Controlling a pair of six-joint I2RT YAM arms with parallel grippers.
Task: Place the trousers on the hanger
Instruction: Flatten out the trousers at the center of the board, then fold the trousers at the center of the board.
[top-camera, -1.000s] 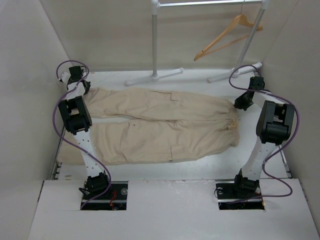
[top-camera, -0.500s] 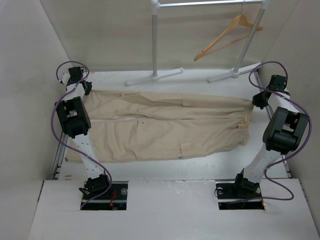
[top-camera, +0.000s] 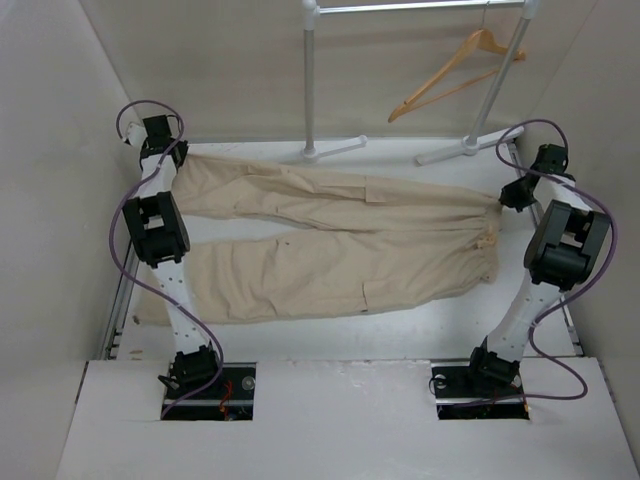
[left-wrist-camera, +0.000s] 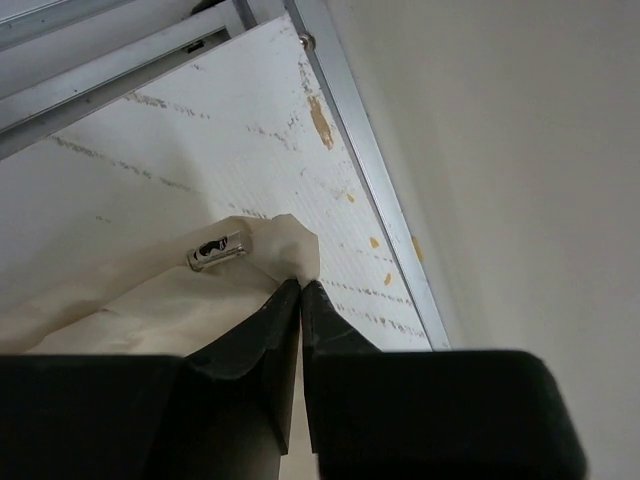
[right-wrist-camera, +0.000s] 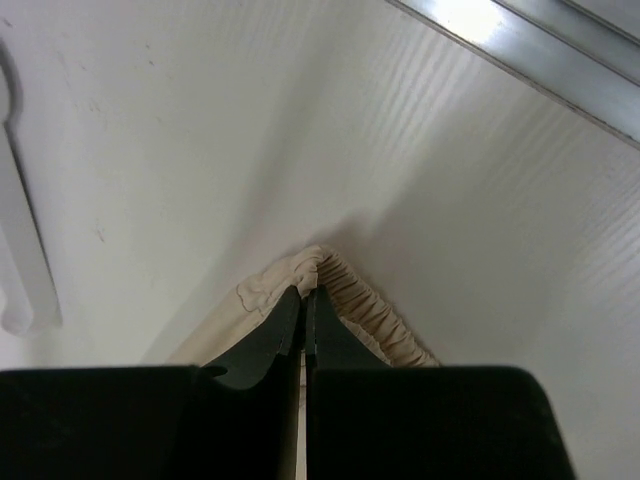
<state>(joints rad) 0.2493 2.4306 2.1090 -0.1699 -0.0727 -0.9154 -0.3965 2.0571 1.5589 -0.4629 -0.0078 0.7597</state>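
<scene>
left gripper (left-wrist-camera: 300, 290) pinches a hem (left-wrist-camera: 270, 235) of the trousers (top-camera: 330, 275), right gripper (right-wrist-camera: 305, 298) the waistband (right-wrist-camera: 370, 300), at the bench's (top-camera: 330, 335) far corners. the hanger (top-camera: 455, 70) hangs bare.

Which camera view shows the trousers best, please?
The top view: the whole trousers lie spread on the table. The left wrist view shows only a hem corner pinched in the left gripper; the right wrist view only a waistband corner in the right gripper.

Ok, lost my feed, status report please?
Left tool shut on trousers cuff. Right tool shut on waistband. Hanger hanging on rack, nothing in the way.
</scene>
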